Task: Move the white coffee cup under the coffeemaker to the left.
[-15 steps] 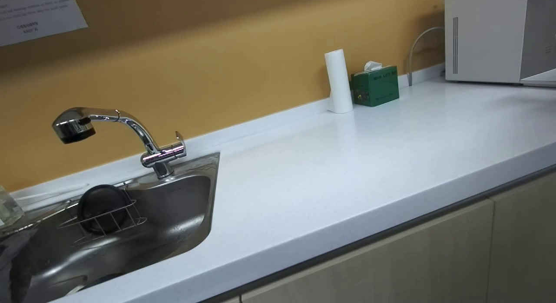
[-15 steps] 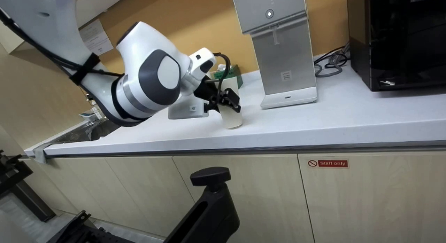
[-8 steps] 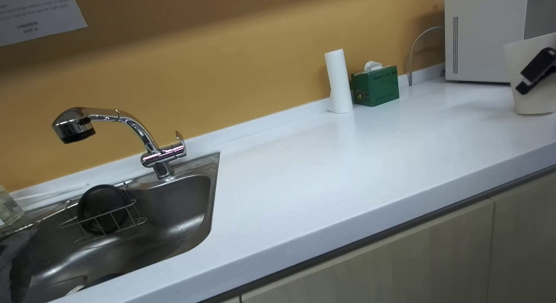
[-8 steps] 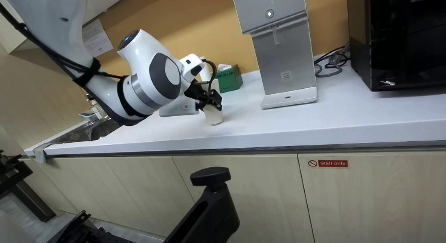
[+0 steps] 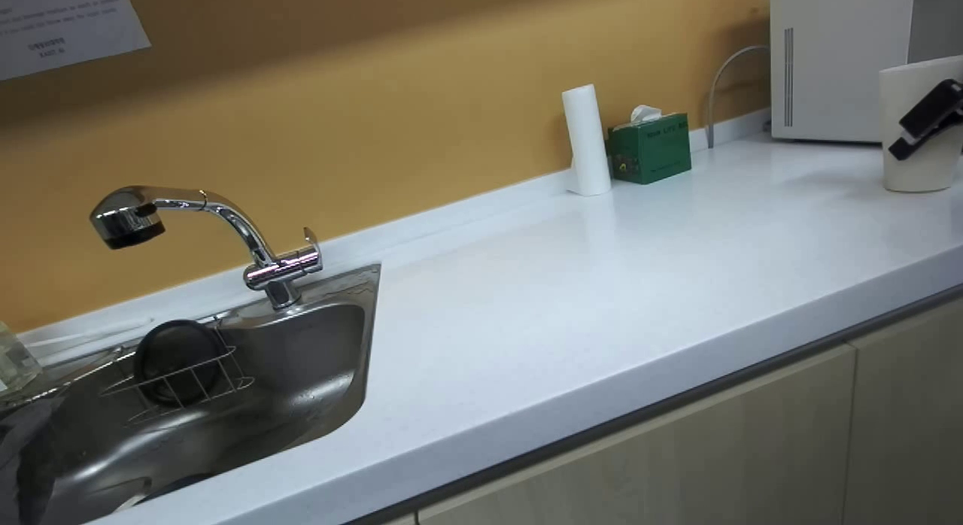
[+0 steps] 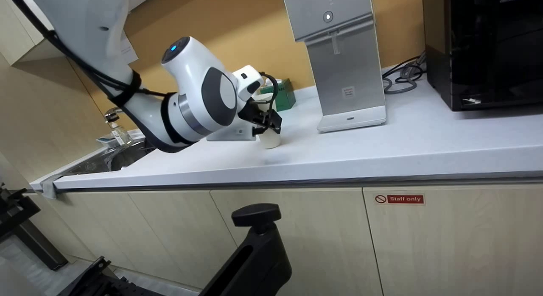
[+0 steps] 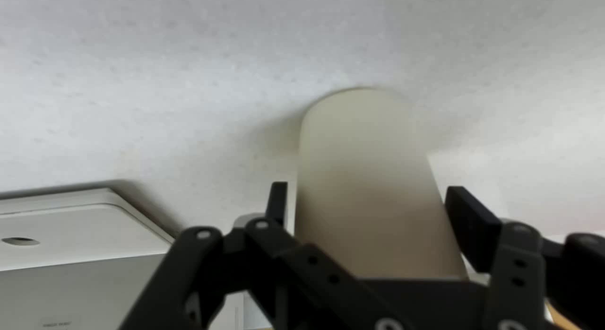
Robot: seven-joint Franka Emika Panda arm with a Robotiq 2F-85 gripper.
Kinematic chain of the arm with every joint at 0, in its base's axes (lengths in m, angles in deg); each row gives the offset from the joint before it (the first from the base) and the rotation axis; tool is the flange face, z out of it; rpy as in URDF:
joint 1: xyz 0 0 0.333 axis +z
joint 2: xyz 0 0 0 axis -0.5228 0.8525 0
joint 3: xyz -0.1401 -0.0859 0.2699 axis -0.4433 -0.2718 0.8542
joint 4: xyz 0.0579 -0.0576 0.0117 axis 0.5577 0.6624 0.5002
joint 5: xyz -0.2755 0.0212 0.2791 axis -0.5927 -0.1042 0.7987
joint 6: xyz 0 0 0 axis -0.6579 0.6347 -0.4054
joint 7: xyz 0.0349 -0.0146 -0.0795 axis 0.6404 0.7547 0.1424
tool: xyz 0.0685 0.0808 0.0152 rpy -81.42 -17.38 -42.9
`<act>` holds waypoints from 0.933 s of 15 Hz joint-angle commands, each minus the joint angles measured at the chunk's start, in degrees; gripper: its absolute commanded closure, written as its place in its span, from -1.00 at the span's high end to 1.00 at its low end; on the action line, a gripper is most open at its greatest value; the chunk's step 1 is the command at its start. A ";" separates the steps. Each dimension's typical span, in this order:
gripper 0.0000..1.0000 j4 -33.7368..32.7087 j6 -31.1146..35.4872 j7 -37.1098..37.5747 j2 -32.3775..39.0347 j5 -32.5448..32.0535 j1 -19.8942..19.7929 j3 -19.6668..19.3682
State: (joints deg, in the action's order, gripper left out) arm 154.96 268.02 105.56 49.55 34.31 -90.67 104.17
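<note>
The white coffee cup (image 6: pixel 270 141) is to the left of the coffeemaker (image 6: pixel 345 75) in an exterior view. It also shows upright at the right edge of an exterior view (image 5: pixel 921 173), in front of the coffeemaker's plain white side (image 5: pixel 839 66). My gripper (image 6: pixel 267 124) has one finger on each side of the cup and moves with it. In the wrist view the cup (image 7: pixel 364 145) fills the space between the fingers (image 7: pixel 367 193); a thin bright strip shows beside the left finger. The cup's base seems slightly above the counter, with a shadow below. Its rim is hidden there.
A green tissue box (image 5: pixel 651 149) and a slim white roll (image 5: pixel 590 145) stand against the wall. A sink (image 5: pixel 369 344) with a faucet (image 5: pixel 218 205) is further along the counter. A black appliance (image 6: pixel 483 50) stands beyond the coffeemaker.
My gripper and the cup moved together away from the coffeemaker, entering an exterior view at its right edge. In the last half second they shifted slightly back toward the wall and the coffeemaker.
</note>
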 commanded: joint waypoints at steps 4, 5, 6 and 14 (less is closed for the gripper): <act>1.00 0.68 -0.01 -3.25 2.49 -0.75 -3.41 0.98; 1.00 1.54 -0.02 -3.58 1.90 -0.76 -3.09 0.47; 1.00 2.56 -0.69 -3.65 0.65 -0.82 -3.09 0.45; 1.00 12.43 -7.46 -0.61 -14.35 -2.41 -9.52 8.04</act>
State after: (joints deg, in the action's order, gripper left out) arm 162.24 261.78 101.53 44.96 32.49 -97.08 108.95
